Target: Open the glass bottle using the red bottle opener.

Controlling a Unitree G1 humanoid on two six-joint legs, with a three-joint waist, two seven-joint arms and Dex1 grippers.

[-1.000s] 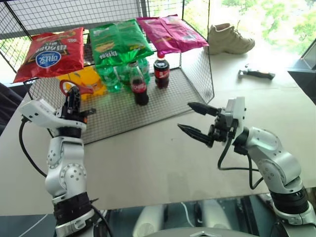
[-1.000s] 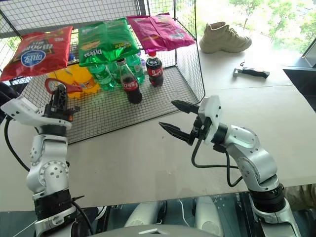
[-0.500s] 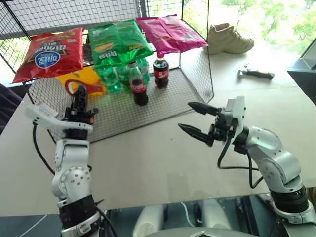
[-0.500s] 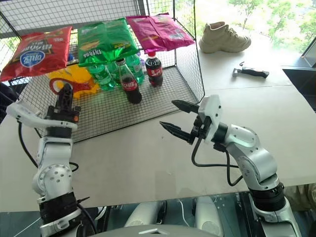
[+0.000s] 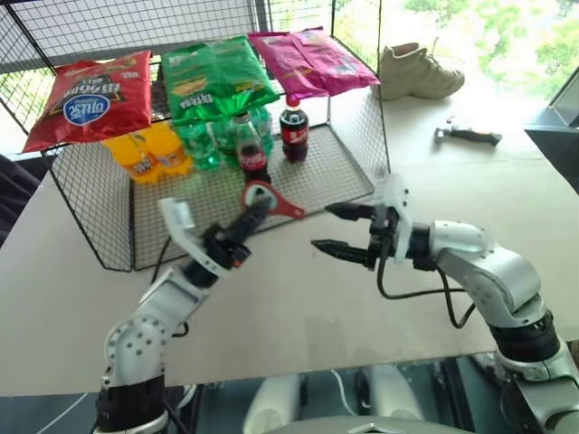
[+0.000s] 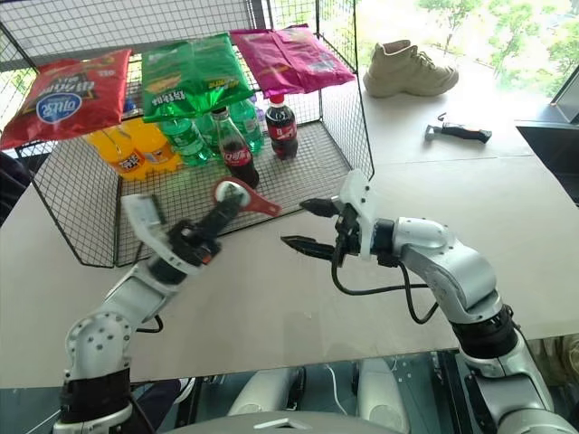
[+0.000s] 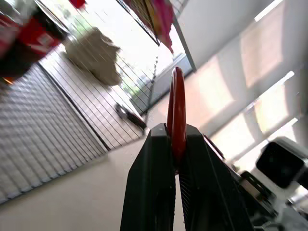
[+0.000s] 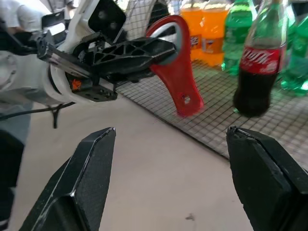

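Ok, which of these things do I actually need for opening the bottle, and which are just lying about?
Needed:
- glass bottle
- red bottle opener, held in the left gripper
- right gripper, open

Lying about:
- screw-cap cola bottle
- green bottles
- orange bottles
- chip bags
- shoe
- hammer

On the worktop (image 6: 271,298), the left tool (image 6: 228,206) grips the red bottle opener (image 6: 242,196) near the glass bottle (image 6: 237,152), facing the right tool (image 6: 309,226), whose black fingers are spread.

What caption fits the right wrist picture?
Left gripper holds the red bottle opener between the open right gripper and the glass bottle.
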